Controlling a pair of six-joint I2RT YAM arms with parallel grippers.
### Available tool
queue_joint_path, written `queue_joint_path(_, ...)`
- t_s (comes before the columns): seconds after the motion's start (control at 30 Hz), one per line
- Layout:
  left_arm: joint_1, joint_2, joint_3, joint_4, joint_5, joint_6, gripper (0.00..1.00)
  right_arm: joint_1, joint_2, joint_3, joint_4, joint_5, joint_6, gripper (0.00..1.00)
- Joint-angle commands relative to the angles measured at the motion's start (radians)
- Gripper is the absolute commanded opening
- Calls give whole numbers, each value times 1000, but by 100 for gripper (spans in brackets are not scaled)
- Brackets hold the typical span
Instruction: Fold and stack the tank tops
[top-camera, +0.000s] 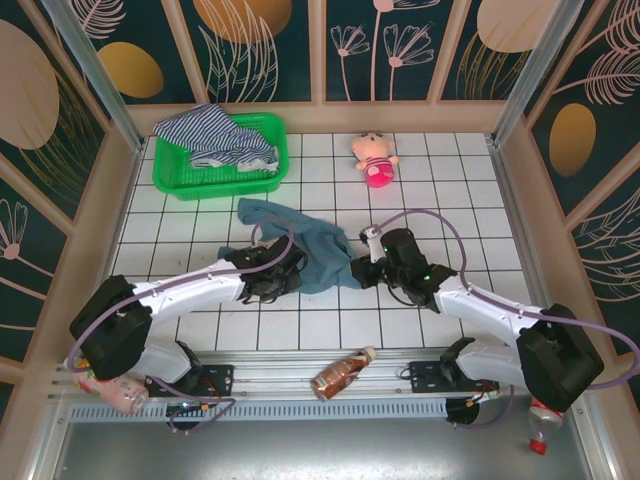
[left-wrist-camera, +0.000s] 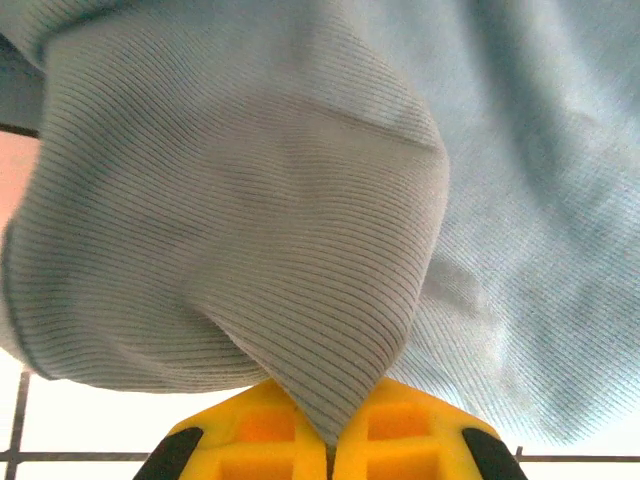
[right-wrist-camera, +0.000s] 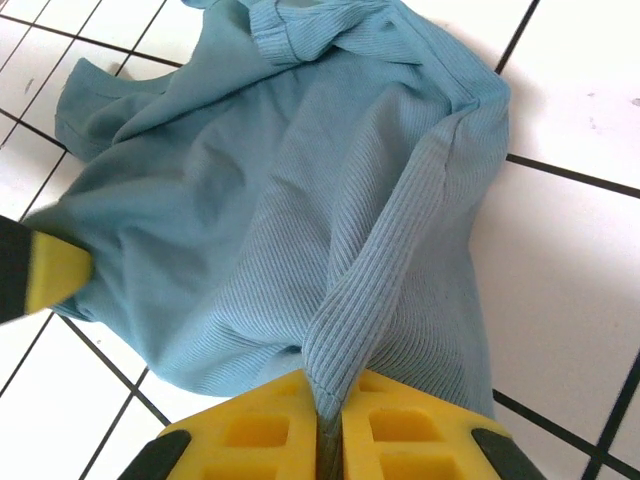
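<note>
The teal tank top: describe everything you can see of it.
The teal tank top is a dusty blue, finely ribbed knit with thicker ribbed edge bands. It lies crumpled and unfolded on the white tiled table, nearer the arms than the green basket. The left pincer is shut on a pinched fold at its near left edge, and the right pincer is slightly open around a banded edge at its near right.
</note>
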Motion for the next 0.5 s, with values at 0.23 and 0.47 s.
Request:
queue_joint_path(0.23,77,-124,30,-264,-110,81,0,-16,14,-65,0,-27,36,12)
queue_joint_path(0.47,162,-130,111,-339,-142,195,0,-22,24,-81,7,3,73,12)
